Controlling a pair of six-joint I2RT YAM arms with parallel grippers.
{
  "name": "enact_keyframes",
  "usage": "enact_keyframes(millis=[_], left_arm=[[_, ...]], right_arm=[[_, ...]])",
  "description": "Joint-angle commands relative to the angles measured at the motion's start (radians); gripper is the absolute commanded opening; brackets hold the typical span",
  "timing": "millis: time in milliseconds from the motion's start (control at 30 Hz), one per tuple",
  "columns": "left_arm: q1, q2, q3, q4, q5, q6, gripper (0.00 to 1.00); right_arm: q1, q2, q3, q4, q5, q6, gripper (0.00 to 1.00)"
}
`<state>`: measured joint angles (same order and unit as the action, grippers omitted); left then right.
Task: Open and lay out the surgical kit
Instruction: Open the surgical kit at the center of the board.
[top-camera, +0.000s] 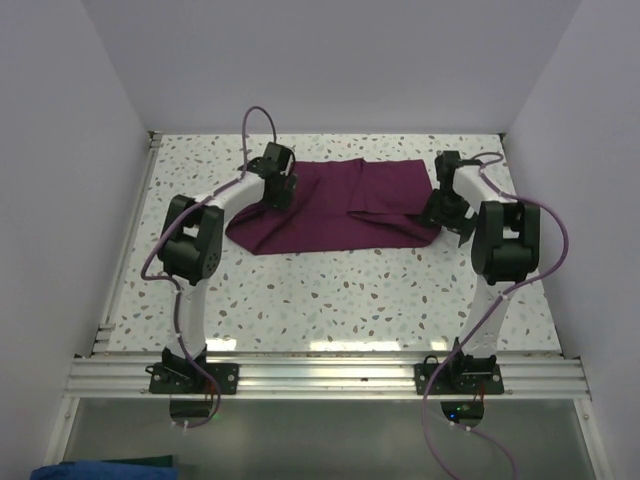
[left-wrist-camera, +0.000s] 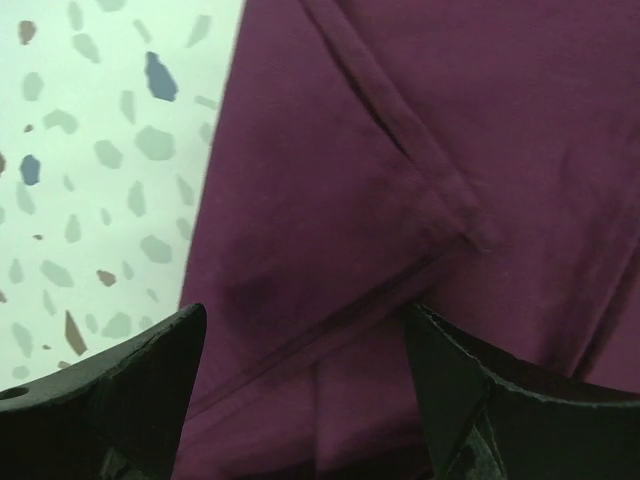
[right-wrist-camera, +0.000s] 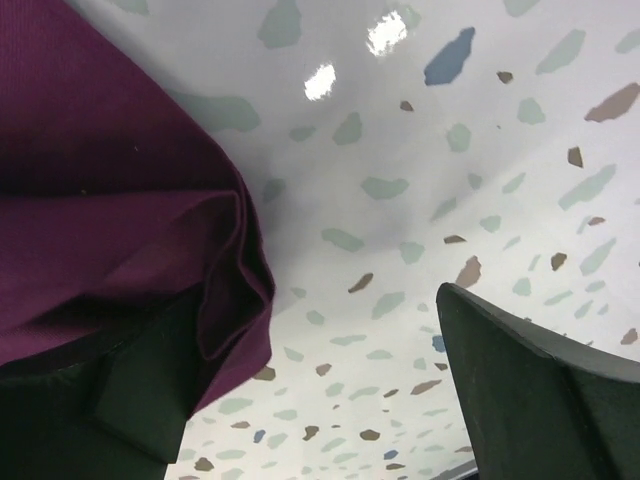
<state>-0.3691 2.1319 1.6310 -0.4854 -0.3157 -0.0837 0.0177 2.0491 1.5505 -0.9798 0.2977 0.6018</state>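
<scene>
The surgical kit shows as a dark purple cloth wrap (top-camera: 340, 205) lying partly unfolded at the back middle of the speckled table; folds and hems cross it. My left gripper (top-camera: 278, 190) hovers low over the cloth's left part, jaws open, with only cloth (left-wrist-camera: 400, 150) under them and nothing between the fingers (left-wrist-camera: 300, 370). My right gripper (top-camera: 445, 215) stands at the cloth's right edge, open. In the right wrist view a folded corner of the cloth (right-wrist-camera: 100, 200) hangs against the left finger (right-wrist-camera: 140, 400), and the gap of the gripper (right-wrist-camera: 310, 360) shows bare table.
White walls close in the table (top-camera: 330, 300) on the left, back and right. An aluminium rail (top-camera: 320, 378) with both arm bases runs along the near edge. A blue cloth (top-camera: 100, 468) lies below the table at the bottom left.
</scene>
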Motion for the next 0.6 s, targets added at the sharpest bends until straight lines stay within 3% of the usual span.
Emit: enact_keyframes(millis=[0,233,567], left_arm=[[-0.027,-0.063,-0.002,0.108,0.032,0.029,0.84],[-0.028,0.005,0.056,0.105,0.078,0.015,0.85],[-0.008,0.195,0.237,0.016,0.036,-0.03,0.82]], right_arm=[[-0.001,-0.104,-0.021,-0.022,0.031,-0.007,0.98],[-0.004,-0.188,-0.098,-0.005,0.017,-0.025,0.98],[-0.002,-0.236,-0.132,-0.008,0.015,-0.046,0.97]])
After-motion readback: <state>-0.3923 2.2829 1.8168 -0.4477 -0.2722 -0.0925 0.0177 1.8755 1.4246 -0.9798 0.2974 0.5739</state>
